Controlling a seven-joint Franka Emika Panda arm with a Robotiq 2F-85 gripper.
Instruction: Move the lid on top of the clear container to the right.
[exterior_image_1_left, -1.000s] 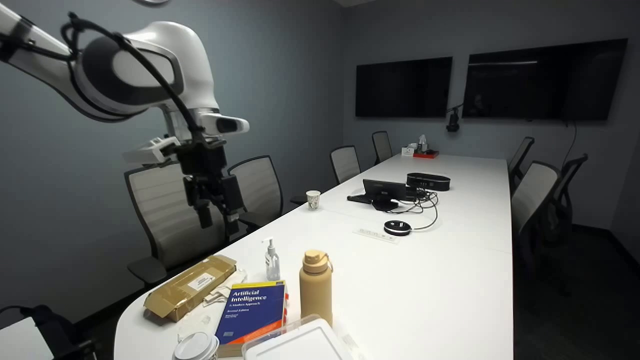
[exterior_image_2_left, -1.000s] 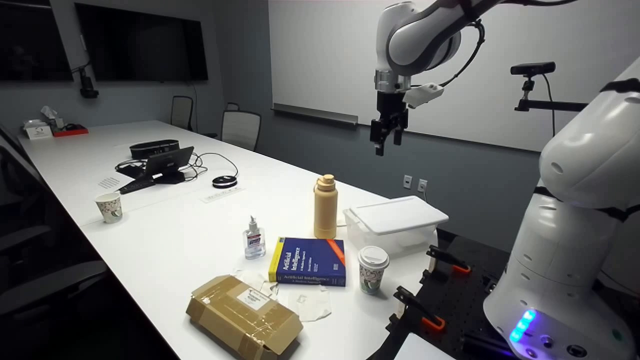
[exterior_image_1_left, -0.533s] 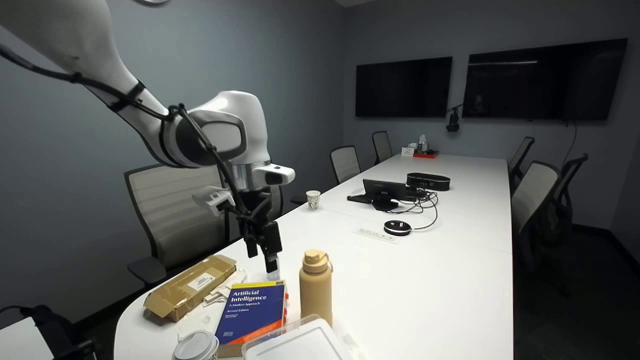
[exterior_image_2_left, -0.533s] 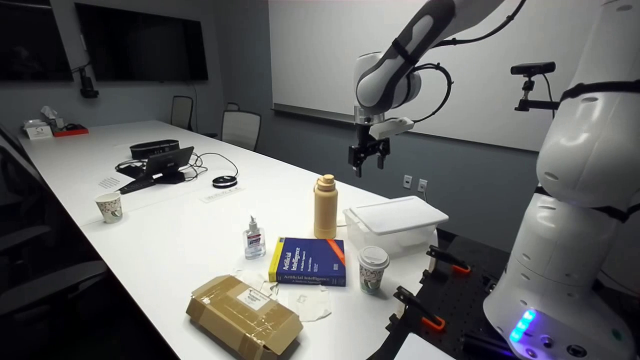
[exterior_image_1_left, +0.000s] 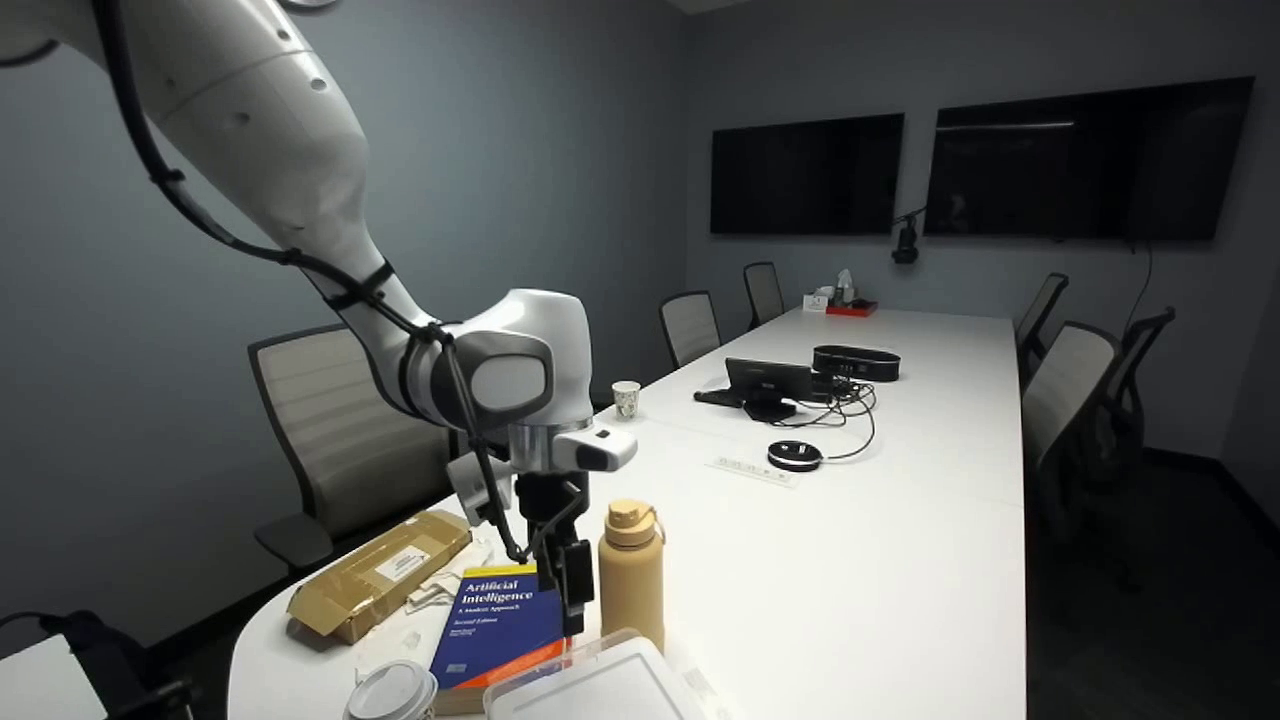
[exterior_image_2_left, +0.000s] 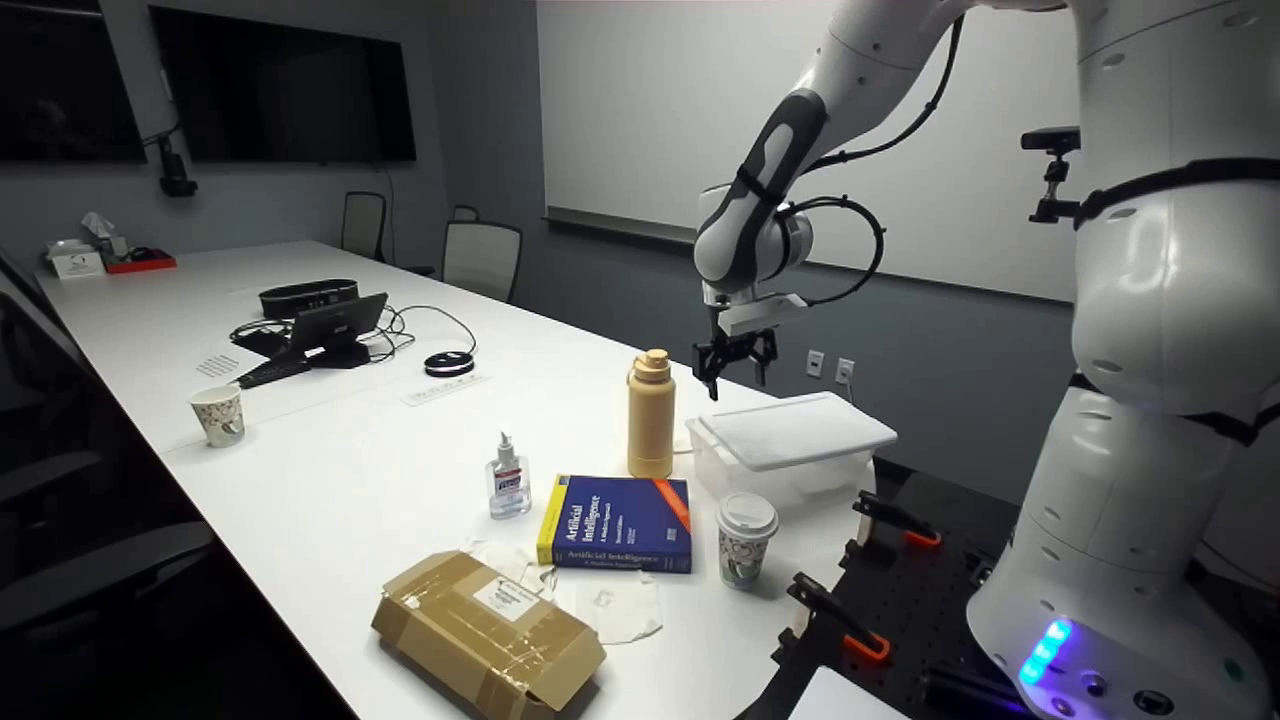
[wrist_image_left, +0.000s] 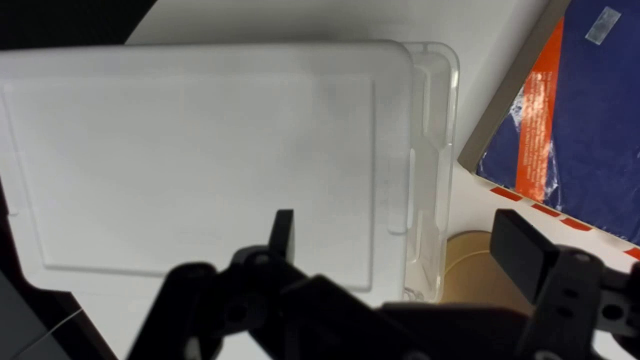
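Lower than half a second ago, my gripper (wrist_image_left: 395, 232) hovers, jaws apart; I should clear the bottle (wrist_image_left: 477, 280) before pinching the edge of the lid (wrist_image_left: 200, 165).

Above the flat white lid (wrist_image_left: 200, 165) the way down is open, and at its short edge a narrow slot gapes between it and the rim of the clear container (wrist_image_left: 454, 95). The tan water bottle (exterior_image_2_left: 651, 420) stands upright just beside that end, showing between the spread fingers of the gripper (wrist_image_left: 396, 232) in the wrist view, while the blue textbook (exterior_image_2_left: 620, 525) lies with a corner close to the rim and the lidded paper cup (exterior_image_2_left: 742, 555) hinders a low reach nearby. Past the bottle, in an exterior view, the broad white table (exterior_image_1_left: 870, 580) gives passage up to the round black puck (exterior_image_1_left: 795, 456).
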